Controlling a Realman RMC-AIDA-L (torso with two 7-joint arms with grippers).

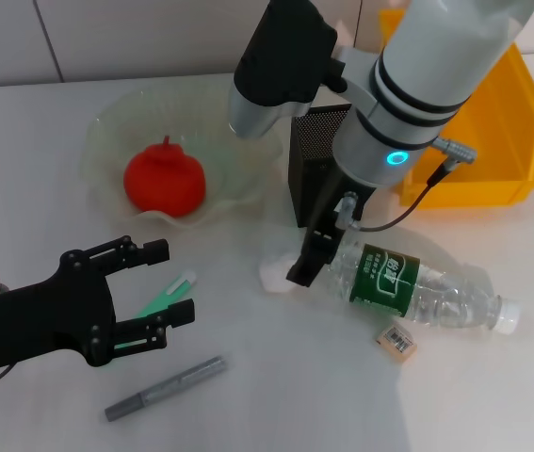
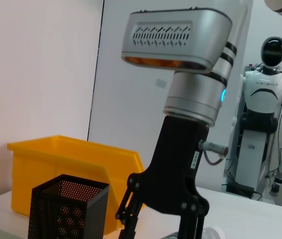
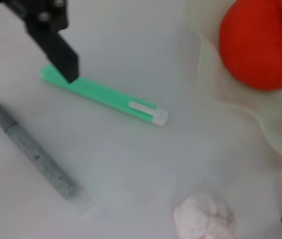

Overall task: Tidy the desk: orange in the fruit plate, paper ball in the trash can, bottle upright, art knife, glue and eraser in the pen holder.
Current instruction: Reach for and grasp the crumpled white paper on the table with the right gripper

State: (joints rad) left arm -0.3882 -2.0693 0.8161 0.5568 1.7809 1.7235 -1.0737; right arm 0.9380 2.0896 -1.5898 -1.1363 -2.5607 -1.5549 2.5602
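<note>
The right gripper (image 1: 302,266) hung just over the paper ball (image 1: 275,271), its jaws' state unclear; the left gripper (image 1: 174,282), jaws apart, straddled the green stick (image 1: 166,297).

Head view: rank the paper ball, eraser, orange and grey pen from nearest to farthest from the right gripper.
1. Paper ball, right beside the right gripper.
2. Eraser, right of it, nearer the robot.
3. Orange in the fruit plate and grey pen: too close to call.

White arm, cyan ring, black hands
</note>
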